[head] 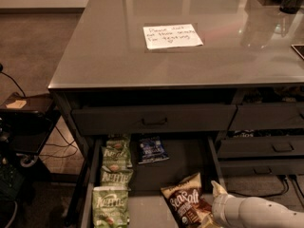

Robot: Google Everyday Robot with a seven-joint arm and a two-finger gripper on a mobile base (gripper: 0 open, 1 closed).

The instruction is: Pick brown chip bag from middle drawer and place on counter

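Observation:
The brown chip bag [185,204] with white "Sea Salt" script lies on the floor of the open middle drawer [175,167], at its front right. My gripper [216,194] is at the bottom right, just right of the bag and touching or almost touching its right edge. The white forearm runs off the right edge. The counter [118,51] is the grey glossy top above, with a white handwritten note [172,36] on it.
Three green Kettle bags [114,175] lie along the drawer's left side and a small dark blue bag [152,149] at the back. A closed drawer front with a handle [154,121] is above. More drawers [266,148] stand right; cables and a stand [23,122] are left.

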